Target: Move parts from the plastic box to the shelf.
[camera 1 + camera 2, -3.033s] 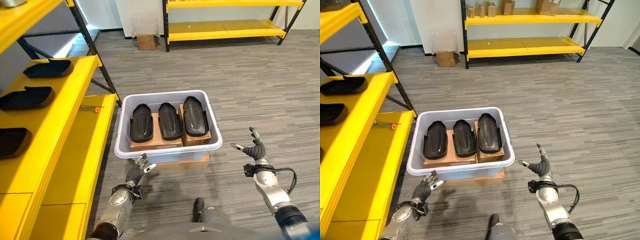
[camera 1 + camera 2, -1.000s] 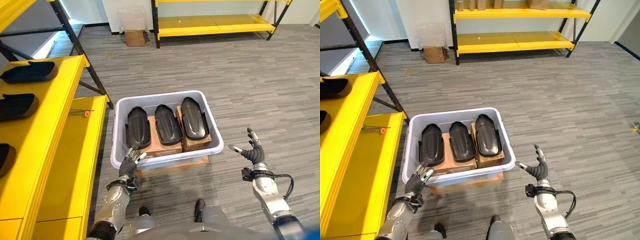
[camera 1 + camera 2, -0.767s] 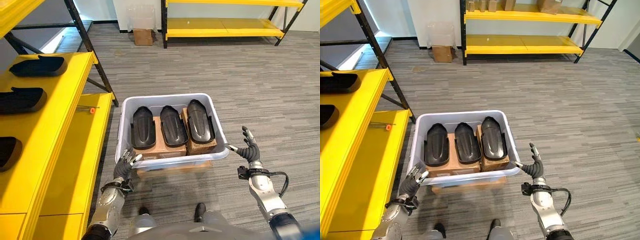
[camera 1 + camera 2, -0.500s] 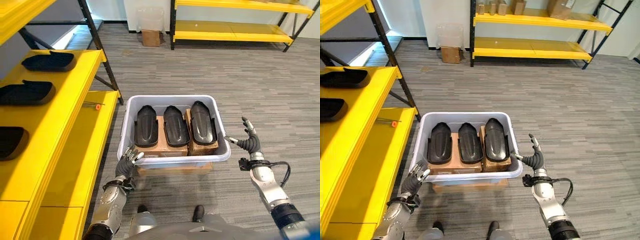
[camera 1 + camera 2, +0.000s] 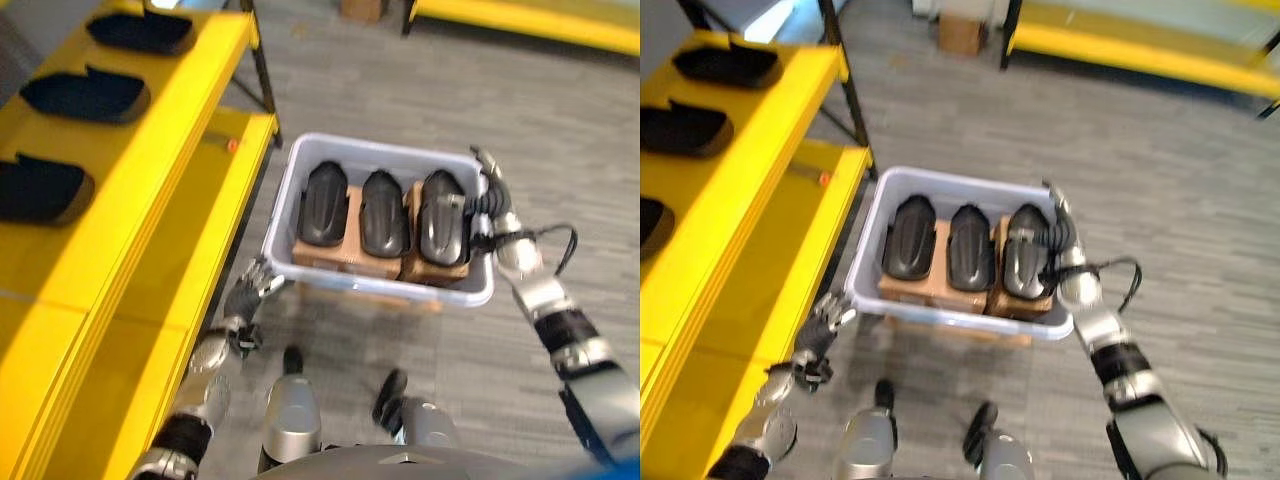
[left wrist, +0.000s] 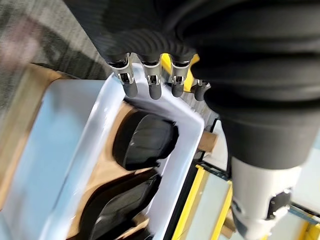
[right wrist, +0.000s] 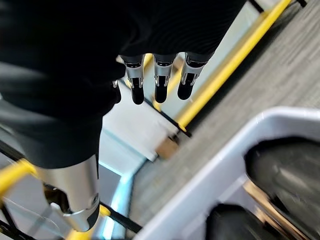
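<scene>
A grey plastic box (image 5: 290, 195) stands on a cardboard box and holds three black parts (image 5: 381, 212) side by side on cardboard blocks. My right hand (image 5: 492, 200) is open at the box's right rim, its fingers (image 7: 157, 82) straight beside the rightmost part (image 5: 1025, 250). My left hand (image 5: 250, 295) hangs open and low, outside the box near its front left corner, with its fingers (image 6: 150, 85) just short of the rim (image 6: 175, 150). The yellow shelf (image 5: 190, 110) on the left carries three more black parts (image 5: 85, 95).
A lower yellow shelf board (image 5: 180, 250) with a small orange-tipped item (image 5: 232, 145) runs close along the box's left side. A black shelf post (image 5: 262, 90) stands behind it. Another yellow shelf (image 5: 1140, 45) and a cardboard box (image 5: 960, 35) stand farther back on grey floor.
The camera has tilted down and shifted. My right hand has come from beside the box to its right rim. My left hand stays by the front left corner.
</scene>
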Robot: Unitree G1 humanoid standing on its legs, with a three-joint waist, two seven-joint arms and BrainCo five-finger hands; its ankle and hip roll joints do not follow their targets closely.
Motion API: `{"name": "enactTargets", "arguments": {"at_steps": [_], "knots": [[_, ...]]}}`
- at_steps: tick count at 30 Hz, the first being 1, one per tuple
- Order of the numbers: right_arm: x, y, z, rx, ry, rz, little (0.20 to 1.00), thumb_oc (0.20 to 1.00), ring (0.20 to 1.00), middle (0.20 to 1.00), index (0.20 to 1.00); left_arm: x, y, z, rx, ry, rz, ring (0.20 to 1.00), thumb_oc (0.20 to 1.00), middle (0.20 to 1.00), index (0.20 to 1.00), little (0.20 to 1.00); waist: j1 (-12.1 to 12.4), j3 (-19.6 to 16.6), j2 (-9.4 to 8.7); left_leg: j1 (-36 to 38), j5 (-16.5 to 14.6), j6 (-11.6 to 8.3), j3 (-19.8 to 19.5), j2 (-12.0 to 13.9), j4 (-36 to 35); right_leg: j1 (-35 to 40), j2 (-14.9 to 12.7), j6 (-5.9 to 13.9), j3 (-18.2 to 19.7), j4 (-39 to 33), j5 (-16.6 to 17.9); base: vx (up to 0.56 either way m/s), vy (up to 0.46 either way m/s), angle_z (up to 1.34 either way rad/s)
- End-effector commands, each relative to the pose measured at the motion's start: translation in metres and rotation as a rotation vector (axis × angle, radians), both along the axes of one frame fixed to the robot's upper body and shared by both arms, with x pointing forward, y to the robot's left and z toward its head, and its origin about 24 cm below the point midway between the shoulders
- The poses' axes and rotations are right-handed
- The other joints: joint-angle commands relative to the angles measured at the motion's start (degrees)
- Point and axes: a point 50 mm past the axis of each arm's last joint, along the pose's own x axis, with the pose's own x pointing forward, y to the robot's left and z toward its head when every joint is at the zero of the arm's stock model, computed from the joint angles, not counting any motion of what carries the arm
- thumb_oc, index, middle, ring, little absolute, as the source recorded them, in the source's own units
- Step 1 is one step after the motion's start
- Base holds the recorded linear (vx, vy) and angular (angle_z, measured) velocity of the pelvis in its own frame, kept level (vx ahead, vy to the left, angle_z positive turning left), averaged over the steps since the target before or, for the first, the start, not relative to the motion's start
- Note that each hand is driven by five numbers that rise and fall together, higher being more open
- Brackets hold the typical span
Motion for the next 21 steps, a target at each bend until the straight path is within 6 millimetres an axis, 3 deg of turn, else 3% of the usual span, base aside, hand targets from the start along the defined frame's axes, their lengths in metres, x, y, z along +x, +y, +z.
{"name": "enactTargets", "arguments": {"at_steps": [1, 9, 15, 21], "knots": [[-0.006, -0.008, -0.001, -0.052, -0.038, -0.055, 1.0, 1.0, 1.0, 1.0, 1.0, -0.004, -0.003, 0.021, -0.04, -0.129, -0.031, 1.0, 1.0, 1.0, 1.0, 1.0, 0.1, -1.4, -0.13, -3.3, -0.7, -2.37, -5.4, 0.7, 2.8, 4.8, -2.3, 2.87, 1.5, 3.2, -4.5, -0.18, 0.067, 0.09], [0.008, -0.014, 0.02, -0.151, -0.089, -0.158, 1.0, 1.0, 1.0, 1.0, 1.0, 0.011, -0.023, 0.066, -0.12, -0.292, -0.071, 1.0, 1.0, 1.0, 1.0, 1.0, 0.3, 4.5, 1.95, -12.6, -1.7, -0.24, -7.0, -1.5, 7.5, -8.1, -4.6, 2.65, 3.1, 12.8, -5.6, -0.15, 0.034, 0.04], [0.01, -0.029, 0.028, -0.186, -0.136, -0.321, 1.0, 1.0, 1.0, 1.0, 1.0, 0.011, -0.029, 0.077, -0.156, -0.322, -0.078, 1.0, 1.0, 1.0, 1.0, 1.0, 0.3, 4.8, 2.8, -18.1, -2.0, 0.65, -6.8, -2.2, 8.9, -15.1, -5.2, 2.49, 4.0, 16.3, -5.9, -0.06, 0.018, -0.02], [0.009, -0.039, 0.039, -0.241, -0.215, -0.458, 1.0, 1.0, 1.0, 1.0, 1.0, 0.008, -0.033, 0.073, -0.167, -0.304, -0.083, 1.0, 1.0, 1.0, 1.0, 1.0, 0.1, 4.8, 3.43, -21.4, -3.9, 0.93, -7.1, -3.0, 11.0, -19.2, -5.3, 2.92, 5.2, 19.1, -7.3, -0.02, -0.003, -0.02]]}}
